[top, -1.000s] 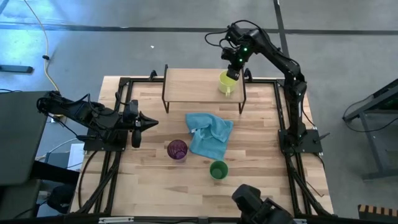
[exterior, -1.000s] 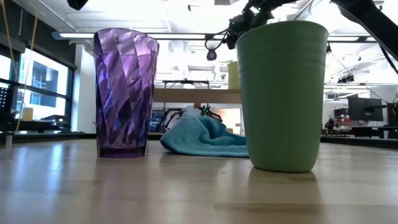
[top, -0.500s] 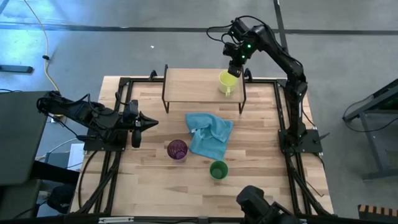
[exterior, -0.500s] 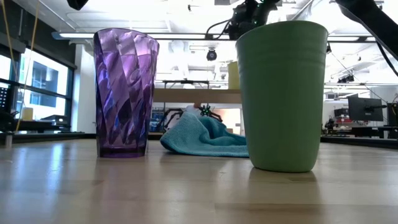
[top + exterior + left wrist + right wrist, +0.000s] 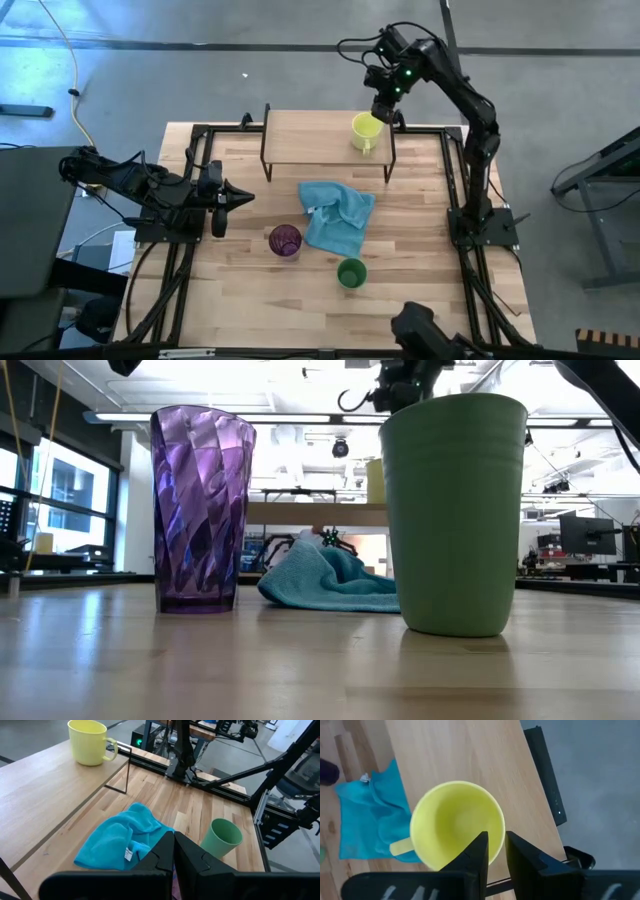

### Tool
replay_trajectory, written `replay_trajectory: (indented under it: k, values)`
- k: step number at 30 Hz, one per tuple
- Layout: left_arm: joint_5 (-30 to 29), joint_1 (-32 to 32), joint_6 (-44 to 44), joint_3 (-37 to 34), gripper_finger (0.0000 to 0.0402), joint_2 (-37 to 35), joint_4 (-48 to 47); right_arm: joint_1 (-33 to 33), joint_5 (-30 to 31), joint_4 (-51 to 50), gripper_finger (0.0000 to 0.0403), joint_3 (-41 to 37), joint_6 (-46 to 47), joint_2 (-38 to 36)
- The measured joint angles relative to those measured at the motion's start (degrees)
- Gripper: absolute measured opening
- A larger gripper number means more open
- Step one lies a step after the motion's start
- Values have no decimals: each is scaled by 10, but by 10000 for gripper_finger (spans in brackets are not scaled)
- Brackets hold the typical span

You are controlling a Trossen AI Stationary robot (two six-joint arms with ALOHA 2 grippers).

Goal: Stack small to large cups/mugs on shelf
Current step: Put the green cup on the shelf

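The yellow-green mug [image 5: 364,131] stands upright on its base at the right end of the shelf [image 5: 310,138], handle toward the near side; it also shows in the right wrist view [image 5: 452,822]. My right gripper [image 5: 384,107] hangs above the mug's far right rim, fingers [image 5: 496,851] a narrow gap apart, touching nothing. The purple tumbler [image 5: 285,241] and the green cup [image 5: 351,273] stand upright on the table near its front. My left gripper [image 5: 245,197] waits shut at the table's left, also seen in its wrist view [image 5: 173,851].
A light blue cloth [image 5: 336,217] lies crumpled on the table between the shelf and the two cups. The shelf's left and middle top is bare wood. Black frame rails [image 5: 455,190] run along the table's left and right sides.
My right gripper has risen away from the yellow-green mug and drifted a little toward the table's far right corner. The mug has stayed in place on the shelf.
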Motion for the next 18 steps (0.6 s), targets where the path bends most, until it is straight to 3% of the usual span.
replay_trajectory:
  k: [18]
  values:
    - [0,0,0,0,1,0,0,-4,-4,22,58,0,2,-75]
